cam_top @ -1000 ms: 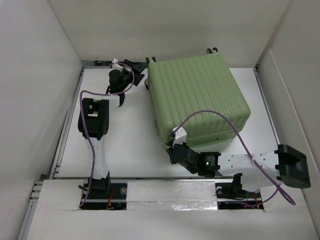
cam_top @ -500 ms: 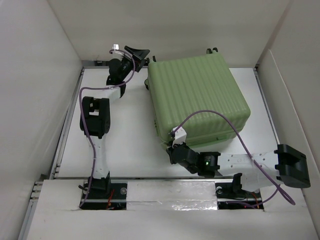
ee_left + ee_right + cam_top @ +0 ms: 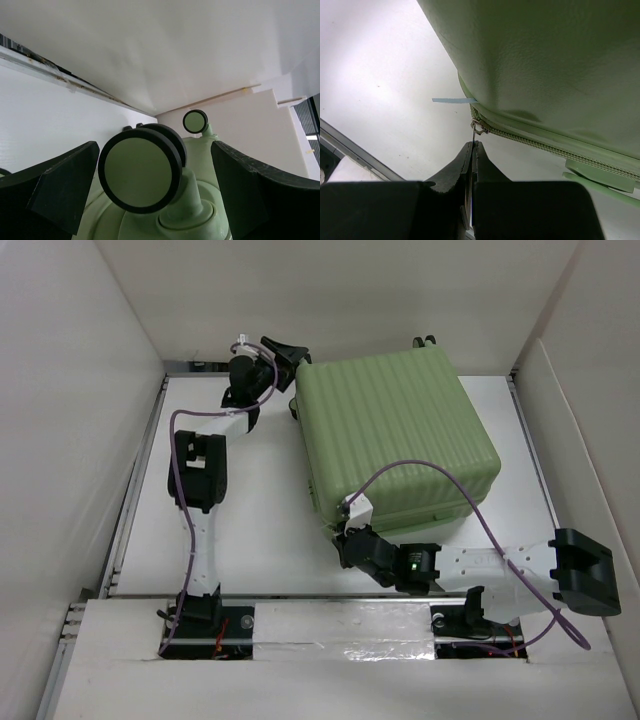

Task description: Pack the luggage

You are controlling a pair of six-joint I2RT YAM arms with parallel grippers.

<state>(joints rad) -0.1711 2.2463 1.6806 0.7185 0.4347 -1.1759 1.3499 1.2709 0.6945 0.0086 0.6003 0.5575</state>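
Note:
The pale green ribbed luggage (image 3: pixel 395 440) lies closed on the white table. My left gripper (image 3: pixel 290 350) is open at its far left corner, its fingers either side of a black-rimmed caster wheel (image 3: pixel 142 175) without touching it; a second wheel (image 3: pixel 195 120) shows further back. My right gripper (image 3: pixel 345 540) is at the near left corner, shut on the thin metal zipper pull (image 3: pixel 474 134) of the luggage's zipper (image 3: pixel 530 141). The lining is hidden.
White walls enclose the table on the left, back and right. A metal rail (image 3: pixel 135 490) runs along the table's left edge. A small blue strip (image 3: pixel 454 100) pokes out from under the luggage by the zipper. A purple cable (image 3: pixel 430 475) loops over the luggage.
My left arm has shifted only slightly, its open gripper staying by the luggage's far left corner. The right arm and the luggage have not moved.

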